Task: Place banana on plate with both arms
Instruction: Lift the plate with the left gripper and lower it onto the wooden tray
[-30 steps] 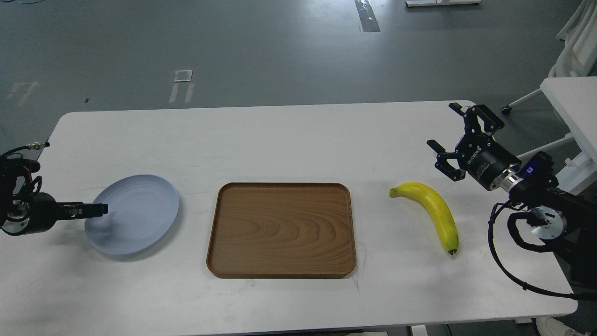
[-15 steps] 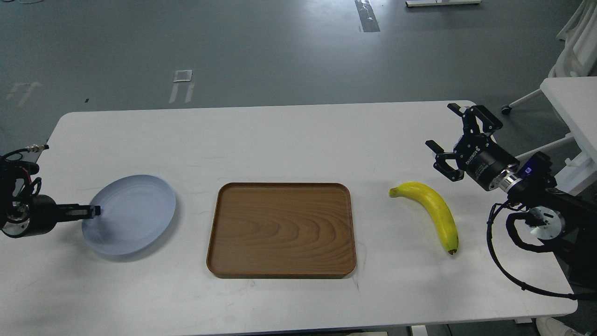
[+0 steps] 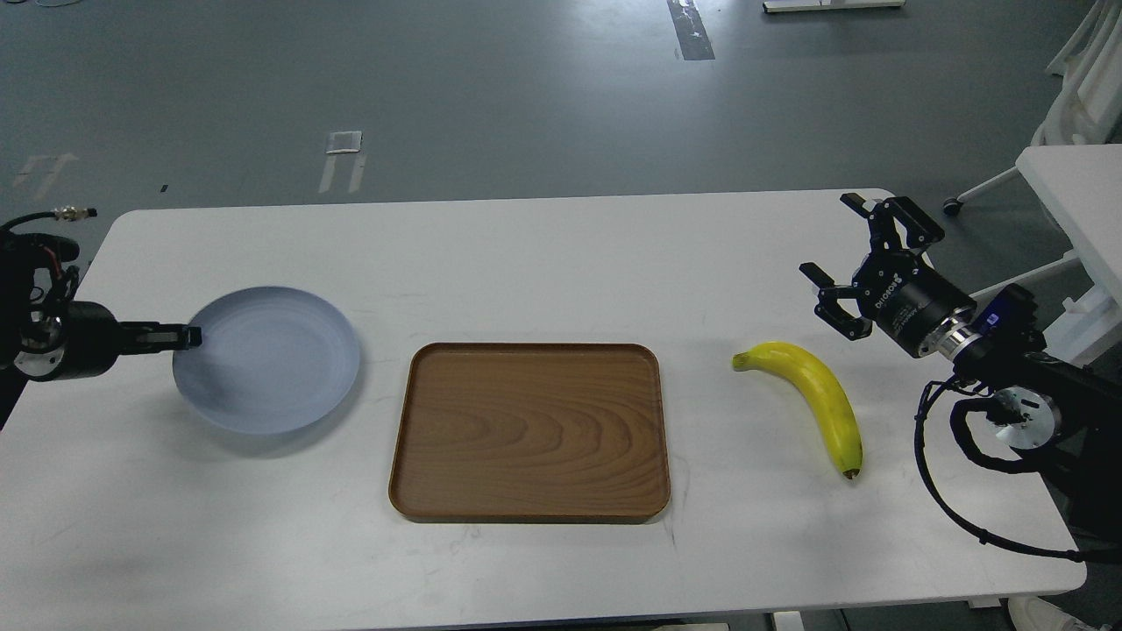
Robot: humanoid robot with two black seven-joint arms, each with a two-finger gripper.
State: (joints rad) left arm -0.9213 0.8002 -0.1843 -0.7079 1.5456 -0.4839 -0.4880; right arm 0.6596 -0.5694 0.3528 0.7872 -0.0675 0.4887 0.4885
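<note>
The pale grey-blue plate (image 3: pixel 267 359) hangs a little above the white table at the left, its shadow below it. My left gripper (image 3: pixel 186 335) is shut on the plate's left rim. The yellow banana (image 3: pixel 815 397) lies on the table at the right, dark tip toward the front. My right gripper (image 3: pixel 843 250) is open and empty, up and to the right of the banana's stem end, not touching it.
A brown wooden tray (image 3: pixel 530 434) lies in the middle of the table (image 3: pixel 543 263) between plate and banana. Another white table (image 3: pixel 1078 202) stands at the far right. Black cables loop by my right arm.
My left gripper has lifted the plate and carried it up and to the right, toward the tray. The right arm and banana have barely moved.
</note>
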